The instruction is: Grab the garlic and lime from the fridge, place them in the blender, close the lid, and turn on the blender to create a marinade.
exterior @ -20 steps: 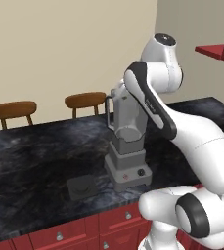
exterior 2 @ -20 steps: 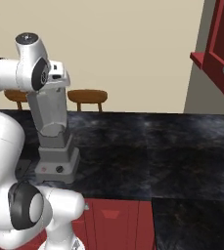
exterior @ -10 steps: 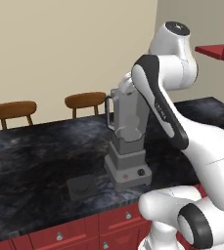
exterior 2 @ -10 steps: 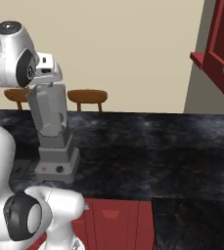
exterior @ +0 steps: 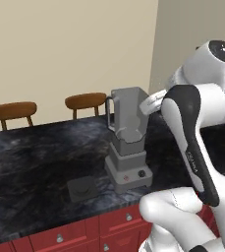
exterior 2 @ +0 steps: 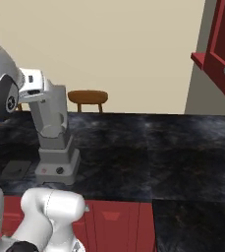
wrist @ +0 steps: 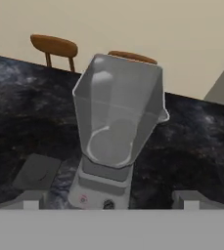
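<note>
While the arm arches over the dark marbled counter [exterior: 30, 162], the items stand as follows. Blender [exterior: 128, 142]: grey, upright near the counter's front edge, red button and black knob on the base facing outward; jar uncovered, and from the hand view a faint roundish shape can be made out at its bottom. Lid [exterior: 83, 188]: dark, squarish, flat on the counter just beside the blender's base, apart from it. Gripper [wrist: 111, 202]: on the near side of the jar, about level with its rim, fingers [wrist: 30, 201] spread wide apart, holding nothing. Two wooden stools [exterior: 86, 101] behind the counter. Red drawer fronts [exterior: 79, 231] below the counter edge.
</note>
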Controlling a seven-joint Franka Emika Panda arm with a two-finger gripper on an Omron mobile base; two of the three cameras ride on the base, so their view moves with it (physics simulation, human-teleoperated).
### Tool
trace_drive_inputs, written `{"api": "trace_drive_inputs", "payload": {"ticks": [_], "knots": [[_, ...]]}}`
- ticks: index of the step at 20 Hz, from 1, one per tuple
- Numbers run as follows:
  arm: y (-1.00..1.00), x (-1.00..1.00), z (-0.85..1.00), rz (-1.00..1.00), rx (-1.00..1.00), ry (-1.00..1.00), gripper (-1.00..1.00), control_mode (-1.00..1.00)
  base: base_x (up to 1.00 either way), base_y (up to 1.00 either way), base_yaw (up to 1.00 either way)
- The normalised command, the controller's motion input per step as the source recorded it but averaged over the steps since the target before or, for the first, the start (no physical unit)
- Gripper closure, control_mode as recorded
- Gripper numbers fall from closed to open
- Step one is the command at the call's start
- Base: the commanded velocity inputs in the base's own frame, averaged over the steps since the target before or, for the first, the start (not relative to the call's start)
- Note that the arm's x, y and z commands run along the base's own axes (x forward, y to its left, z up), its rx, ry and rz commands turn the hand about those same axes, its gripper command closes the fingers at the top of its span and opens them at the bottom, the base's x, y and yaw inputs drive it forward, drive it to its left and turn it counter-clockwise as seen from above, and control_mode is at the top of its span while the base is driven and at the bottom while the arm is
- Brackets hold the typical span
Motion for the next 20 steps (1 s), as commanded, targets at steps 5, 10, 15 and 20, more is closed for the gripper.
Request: {"api": "trace_drive_inputs", "payload": {"ticks": [5, 10, 15, 20], "knots": [[-0.45, -1.0, -0.38, -0.15, 0.03, -0.07, -1.0, -1.0, 0.0, 0.0, 0.0], [-0.14, -0.26, -0.06, -0.17, 0.0, 0.0, -1.0, -1.0, 0.0, 0.0, 0.0], [0.0, -0.18, 0.0, 0.0, 0.0, 0.0, -1.0, -1.0, 0.0, 0.0, 0.0], [-0.01, -0.18, 0.0, 0.02, 0.0, 0.0, -1.0, 1.0, -0.8, 0.01, 0.3]]}}
